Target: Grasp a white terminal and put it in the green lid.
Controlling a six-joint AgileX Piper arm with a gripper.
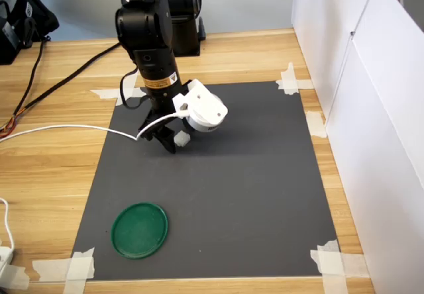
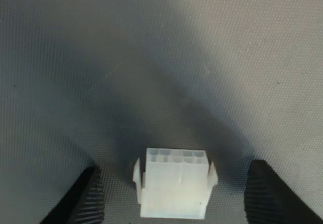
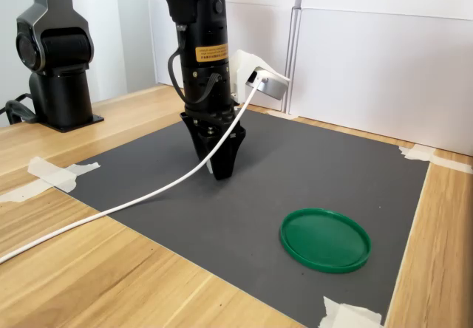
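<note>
The white terminal (image 2: 174, 183) is a small ridged plastic block lying on the dark mat. In the wrist view it sits between my two black fingers (image 2: 81, 199), with a gap on each side. My gripper (image 2: 174, 206) is open and lowered to the mat around it. In the first exterior view the terminal (image 1: 183, 138) shows just beside the fingertips of the gripper (image 1: 171, 145). In the second exterior view the gripper (image 3: 222, 169) points straight down and hides the block. The green lid (image 1: 139, 230) lies flat near the mat's front left corner, well apart from the gripper, and appears as the green lid (image 3: 325, 239) at the second exterior view's right.
The dark mat (image 1: 252, 195) is taped to a wooden table (image 1: 46, 175). A white cable (image 1: 66, 130) trails from the wrist camera across the mat. White panels (image 1: 371, 108) wall the first exterior view's right. Another black arm base (image 3: 55, 62) stands at the second exterior view's left.
</note>
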